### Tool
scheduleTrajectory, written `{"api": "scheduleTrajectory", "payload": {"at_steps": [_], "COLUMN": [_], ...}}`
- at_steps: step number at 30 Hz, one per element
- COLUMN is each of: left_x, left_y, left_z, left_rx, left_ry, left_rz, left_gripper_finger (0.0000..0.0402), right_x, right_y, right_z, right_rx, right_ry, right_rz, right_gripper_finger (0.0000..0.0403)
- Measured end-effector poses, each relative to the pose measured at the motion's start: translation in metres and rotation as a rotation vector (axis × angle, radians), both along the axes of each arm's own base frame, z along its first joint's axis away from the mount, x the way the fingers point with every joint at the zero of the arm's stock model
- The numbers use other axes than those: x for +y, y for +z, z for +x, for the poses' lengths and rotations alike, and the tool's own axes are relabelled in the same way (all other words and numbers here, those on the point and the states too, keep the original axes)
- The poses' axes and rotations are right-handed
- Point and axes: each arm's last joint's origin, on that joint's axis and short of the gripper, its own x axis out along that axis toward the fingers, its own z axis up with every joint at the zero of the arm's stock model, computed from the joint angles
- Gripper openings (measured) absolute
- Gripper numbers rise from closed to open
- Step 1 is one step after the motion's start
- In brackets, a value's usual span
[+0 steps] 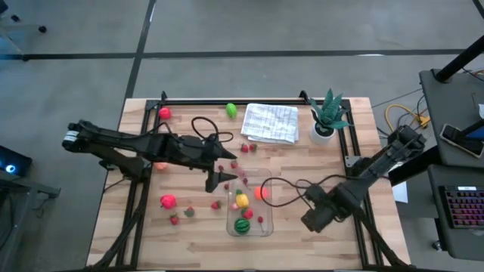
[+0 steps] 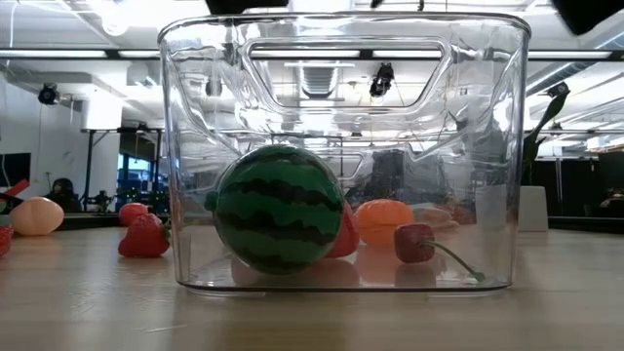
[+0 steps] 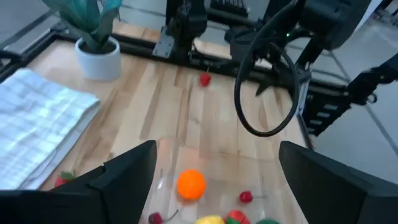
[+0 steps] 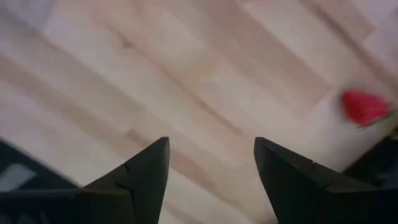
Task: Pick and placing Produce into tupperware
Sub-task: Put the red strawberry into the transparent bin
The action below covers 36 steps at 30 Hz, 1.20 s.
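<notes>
The clear tupperware point(image 1: 266, 224) point(image 2: 487, 146) stands on the table's near middle. In it lie a striped melon point(image 1: 242, 225) point(image 2: 278, 208), an orange fruit point(image 1: 262, 192) point(image 3: 191, 184), a yellow piece point(image 1: 242, 200) and a cherry point(image 2: 414, 242). More produce lies loose on the wood: a red fruit point(image 1: 168, 201), strawberries point(image 1: 175, 219) point(image 2: 144, 237), a lime-green piece point(image 1: 231, 109). My left gripper point(image 1: 224, 181) point(image 3: 217, 149) hangs open above the tupperware's far left corner, with nothing between its fingers. My right gripper point(image 1: 311, 221) point(image 4: 211, 143) points down, open, over bare wood right of the tupperware, near a small red piece point(image 4: 364, 106).
A white folded cloth point(image 1: 271, 122) and a spiky plant in a white pot point(image 1: 327, 117) sit at the far right. A red fruit point(image 1: 164, 113) lies at the far left. Black cables loop over the table's middle point(image 1: 208, 132) and from the right arm point(image 1: 299, 189).
</notes>
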Motion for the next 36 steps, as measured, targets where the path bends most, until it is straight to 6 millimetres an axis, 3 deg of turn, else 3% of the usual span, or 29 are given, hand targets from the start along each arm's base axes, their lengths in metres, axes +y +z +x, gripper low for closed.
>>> {"api": "scheduleTrajectory", "payload": {"at_steps": [11, 20, 26, 36], "left_x": [0.0, 0.005, 0.02, 0.046], "left_y": [-0.019, -0.021, -0.017, -0.017], "left_z": [0.002, 0.0, 0.001, 0.001], "left_rx": [0.136, 0.156, 0.144, 0.166], "left_ry": [0.005, 0.073, 0.209, 0.279], "left_rz": [0.012, 0.117, 0.188, 0.232], "left_gripper_finger": [0.0325, 0.0325, 0.0325, 0.0325], "right_x": [-0.029, -0.036, -0.023, 0.009], "right_y": [-0.03, -0.043, -0.041, -0.04], "right_z": [0.022, 0.021, 0.015, -0.005], "right_rx": [0.265, 0.366, 0.42, 0.521], "right_ry": [0.247, 0.177, 0.027, -0.139], "right_rz": [-0.034, -0.033, 0.049, 0.13], "right_gripper_finger": [0.0226, 0.0226, 0.0226, 0.0226]}}
